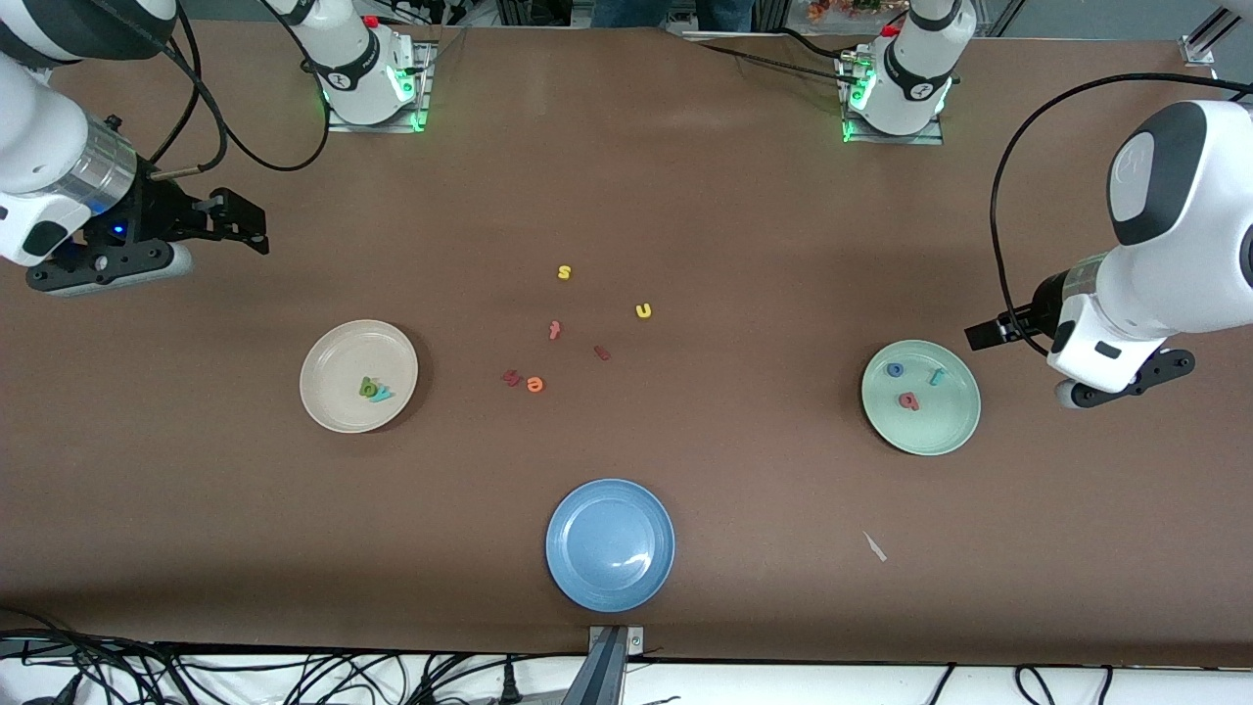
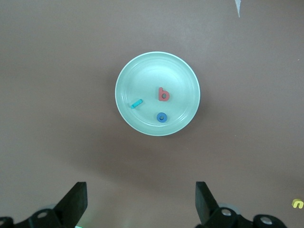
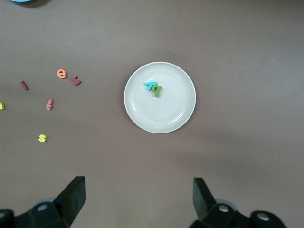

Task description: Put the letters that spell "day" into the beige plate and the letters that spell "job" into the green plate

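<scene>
Sorting looks finished, with letters still loose on the desk. The beige plate (image 1: 333, 411), toward the right arm's end of the desk, holds a huddled green and teal letter, perhaps hiding a yellow one. The green plate (image 1: 945, 431) holds the blue ring (image 2: 161, 117), salmon "b" (image 2: 163, 94) and teal stick (image 2: 137, 103), apart. Left tool (image 2: 141, 202) and right tool (image 3: 139, 199) wait high, wide and empty.
</scene>
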Controlling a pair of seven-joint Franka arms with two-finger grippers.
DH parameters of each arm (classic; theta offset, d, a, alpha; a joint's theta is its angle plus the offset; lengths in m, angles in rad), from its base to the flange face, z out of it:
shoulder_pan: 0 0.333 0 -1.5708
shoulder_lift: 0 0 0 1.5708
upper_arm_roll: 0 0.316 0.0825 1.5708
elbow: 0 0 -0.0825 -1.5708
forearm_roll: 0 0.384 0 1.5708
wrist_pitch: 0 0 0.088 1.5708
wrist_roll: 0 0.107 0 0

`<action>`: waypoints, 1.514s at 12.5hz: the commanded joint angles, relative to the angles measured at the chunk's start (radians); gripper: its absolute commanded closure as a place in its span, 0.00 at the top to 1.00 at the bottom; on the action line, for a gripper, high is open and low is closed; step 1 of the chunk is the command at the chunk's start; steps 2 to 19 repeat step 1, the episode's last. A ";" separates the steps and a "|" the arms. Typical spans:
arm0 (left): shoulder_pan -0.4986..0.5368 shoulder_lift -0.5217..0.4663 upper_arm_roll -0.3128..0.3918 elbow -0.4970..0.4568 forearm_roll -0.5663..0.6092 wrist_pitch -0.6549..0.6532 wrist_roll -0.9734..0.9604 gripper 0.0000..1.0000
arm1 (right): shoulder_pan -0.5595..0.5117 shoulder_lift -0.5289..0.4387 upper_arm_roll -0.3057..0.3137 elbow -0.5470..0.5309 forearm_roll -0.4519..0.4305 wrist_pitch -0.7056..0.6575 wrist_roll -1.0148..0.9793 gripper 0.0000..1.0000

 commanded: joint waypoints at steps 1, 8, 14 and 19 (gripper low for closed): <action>-0.009 0.034 0.008 0.057 -0.034 -0.004 0.001 1.00 | -0.006 0.000 0.010 0.009 -0.017 -0.009 0.008 1.00; -0.009 0.034 0.008 0.057 -0.034 -0.004 0.001 1.00 | -0.006 0.000 0.010 0.009 -0.017 -0.009 0.008 1.00; -0.009 0.034 0.008 0.057 -0.034 -0.004 0.001 1.00 | -0.006 0.000 0.010 0.009 -0.017 -0.009 0.008 1.00; -0.009 0.034 0.008 0.057 -0.034 -0.004 0.001 1.00 | -0.006 0.000 0.010 0.009 -0.017 -0.009 0.008 1.00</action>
